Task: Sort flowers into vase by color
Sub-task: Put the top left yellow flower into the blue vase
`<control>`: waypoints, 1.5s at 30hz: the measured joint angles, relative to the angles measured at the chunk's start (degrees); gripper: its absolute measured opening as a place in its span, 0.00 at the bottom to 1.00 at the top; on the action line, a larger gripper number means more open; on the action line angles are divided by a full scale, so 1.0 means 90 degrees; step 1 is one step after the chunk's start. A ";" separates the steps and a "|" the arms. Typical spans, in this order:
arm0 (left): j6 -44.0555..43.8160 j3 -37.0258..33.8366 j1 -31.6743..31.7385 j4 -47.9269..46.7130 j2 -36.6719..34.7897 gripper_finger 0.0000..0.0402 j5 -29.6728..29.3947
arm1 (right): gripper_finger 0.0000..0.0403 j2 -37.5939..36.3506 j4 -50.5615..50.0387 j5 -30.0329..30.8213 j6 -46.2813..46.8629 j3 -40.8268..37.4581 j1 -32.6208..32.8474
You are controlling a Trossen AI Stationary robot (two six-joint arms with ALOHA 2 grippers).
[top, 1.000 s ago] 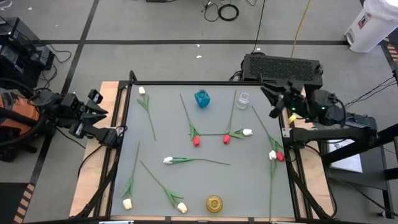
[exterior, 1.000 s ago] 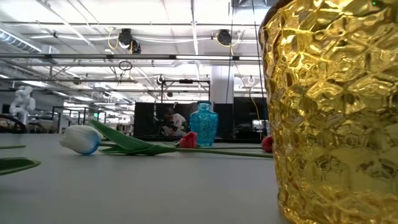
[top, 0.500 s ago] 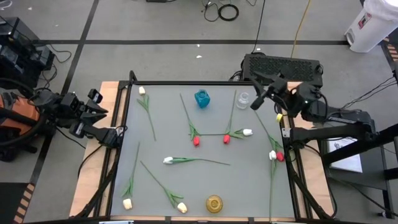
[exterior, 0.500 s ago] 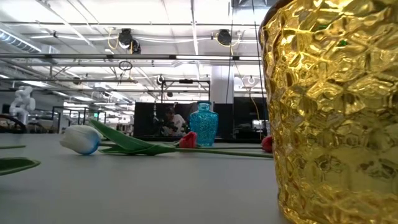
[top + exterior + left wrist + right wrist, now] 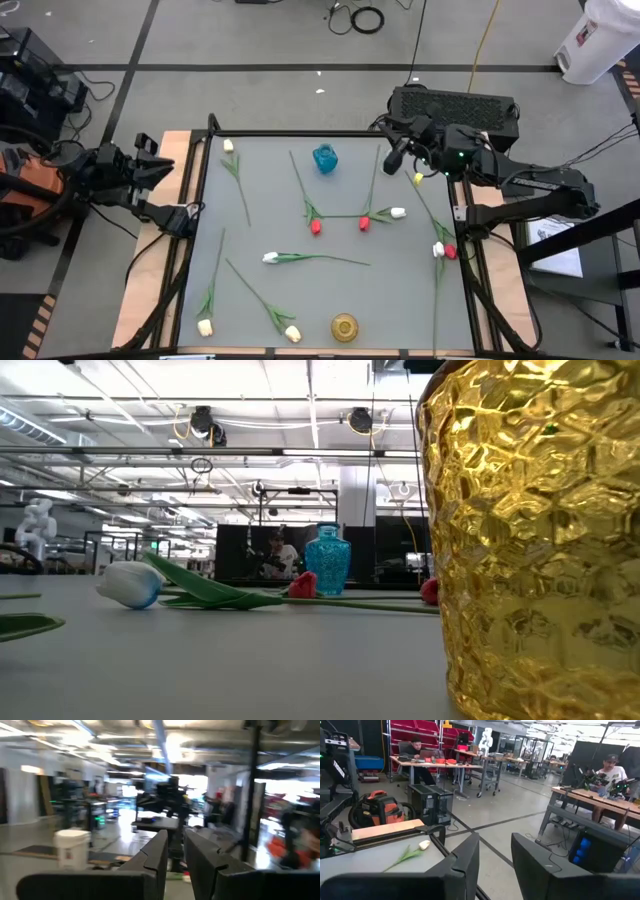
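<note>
Worktop [image 5: 400, 300]: grey sheet in a dark frame, centre of the high view.

Flowers, nine, all lying flat on the worktop, none in a vase:
- cream tulip [image 5: 228, 146], upper left corner, stem running down-right.
- red tulip [image 5: 316, 227], centre, stem reaching up toward the blue vase.
- red tulip [image 5: 364, 223] and white tulip [image 5: 398, 212], just right of centre, close beside each other.
- white tulip [image 5: 270, 258], middle, stem pointing right.
- white tulip [image 5: 438, 249] and red tulip [image 5: 450, 251], right edge, buds touching.
- cream tulip [image 5: 205, 327] and cream tulip [image 5: 292, 333], lower left.

Vases, upright:
- blue vase [image 5: 325, 158], upper centre.
- clear vase [image 5: 391, 160], upper right, near my right gripper.
- gold vase [image 5: 344, 326], bottom centre; it filled the right side of the low view.

My right gripper [image 5: 395, 155]: over the upper right corner of the worktop, beside the clear vase, fingers apart with a narrow gap, holding nothing.

My left gripper [image 5: 152, 150]: off the worktop's left edge, upper left of the high view, fingers slightly apart, holding nothing.
</note>
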 joint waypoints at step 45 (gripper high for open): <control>-0.1572 0.0328 0.0109 -0.0868 0.2276 0.39 -0.4670 | 0.26 0.1927 -0.4034 0.1857 0.0374 0.1757 0.0000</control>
